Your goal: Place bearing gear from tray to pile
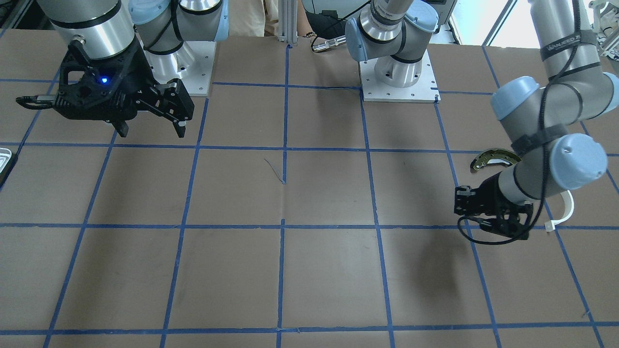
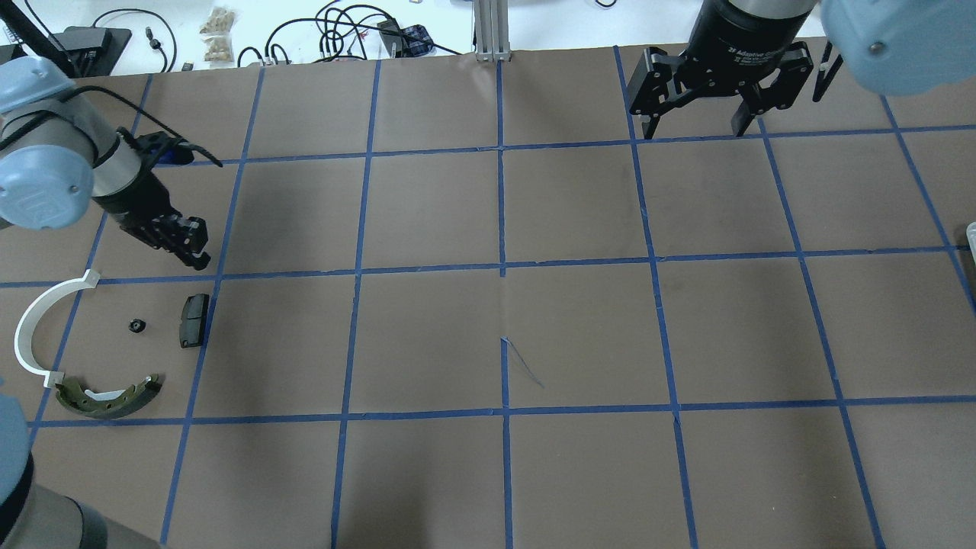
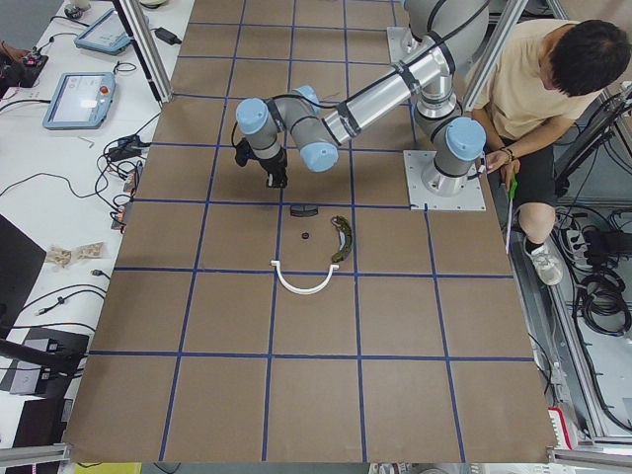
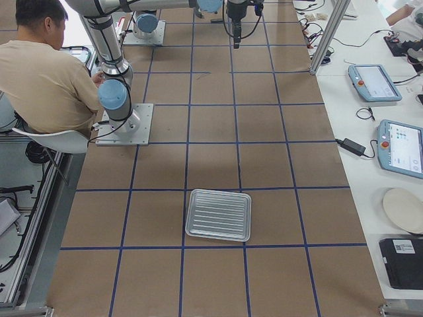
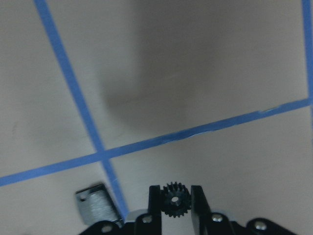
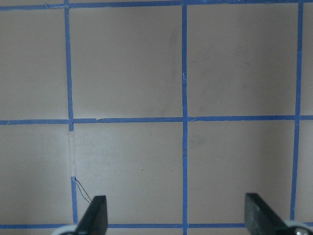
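Note:
My left gripper [image 2: 195,252] is shut on a small black toothed bearing gear [image 5: 176,199], which sits between the fingertips in the left wrist view. It hangs above the table just past the pile. The pile holds an olive-grey brake shoe [image 2: 107,396], a white plastic arc [image 2: 34,328], a dark pad [image 2: 193,320] and a small dark part [image 2: 137,325]. The silvery tray [image 4: 189,218] lies far off on the robot's right; nothing shows in it, and only a sliver of it [image 1: 4,162] is in the front view. My right gripper [image 2: 692,131] is open and empty, high over the far right of the table.
The table is brown paper with a blue tape grid [image 2: 502,267]. A seated person [image 3: 538,89] is beside the robot bases. Screens, cables and a plate lie on the white bench [image 4: 390,119] along the table's far edge.

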`<state>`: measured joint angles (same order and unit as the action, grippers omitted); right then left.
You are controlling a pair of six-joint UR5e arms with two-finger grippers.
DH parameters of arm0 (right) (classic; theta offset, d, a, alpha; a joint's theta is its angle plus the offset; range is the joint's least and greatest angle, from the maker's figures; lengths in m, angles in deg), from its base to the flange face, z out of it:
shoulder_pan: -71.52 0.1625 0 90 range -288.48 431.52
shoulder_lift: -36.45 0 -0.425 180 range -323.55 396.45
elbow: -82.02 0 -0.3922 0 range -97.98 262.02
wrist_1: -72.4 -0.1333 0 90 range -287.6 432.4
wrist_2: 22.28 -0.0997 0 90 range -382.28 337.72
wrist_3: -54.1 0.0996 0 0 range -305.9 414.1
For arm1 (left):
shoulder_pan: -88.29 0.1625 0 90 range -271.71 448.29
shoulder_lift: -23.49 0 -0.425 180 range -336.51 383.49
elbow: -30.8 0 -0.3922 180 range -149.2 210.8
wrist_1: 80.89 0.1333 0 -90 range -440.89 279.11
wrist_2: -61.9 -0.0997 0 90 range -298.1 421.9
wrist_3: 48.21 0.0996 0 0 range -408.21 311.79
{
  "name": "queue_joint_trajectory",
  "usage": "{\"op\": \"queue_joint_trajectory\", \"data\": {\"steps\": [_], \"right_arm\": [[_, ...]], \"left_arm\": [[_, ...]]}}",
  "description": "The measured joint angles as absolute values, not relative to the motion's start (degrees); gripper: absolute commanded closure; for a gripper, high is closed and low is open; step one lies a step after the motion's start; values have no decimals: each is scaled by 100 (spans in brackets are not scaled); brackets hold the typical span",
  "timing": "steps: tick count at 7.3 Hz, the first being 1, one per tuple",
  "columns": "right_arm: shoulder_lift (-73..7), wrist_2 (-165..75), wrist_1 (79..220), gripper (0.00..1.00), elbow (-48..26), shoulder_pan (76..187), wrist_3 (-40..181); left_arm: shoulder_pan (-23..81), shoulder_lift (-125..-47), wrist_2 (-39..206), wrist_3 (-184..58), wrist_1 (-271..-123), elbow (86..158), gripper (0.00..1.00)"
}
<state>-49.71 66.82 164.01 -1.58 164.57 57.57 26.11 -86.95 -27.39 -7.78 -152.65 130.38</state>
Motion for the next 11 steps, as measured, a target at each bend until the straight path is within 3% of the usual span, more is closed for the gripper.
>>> {"op": "queue_joint_trajectory", "data": {"steps": [4, 11], "right_arm": [[-4985, 6823, 16529, 0, -299, 16459, 5770], [-4995, 6808, 16653, 0, -401, 16459, 5715]], "left_arm": [[3649, -8944, -2854, 343, -15225, 13042, 100], [3859, -9299, -2901, 569, -15018, 13052, 100]]}}
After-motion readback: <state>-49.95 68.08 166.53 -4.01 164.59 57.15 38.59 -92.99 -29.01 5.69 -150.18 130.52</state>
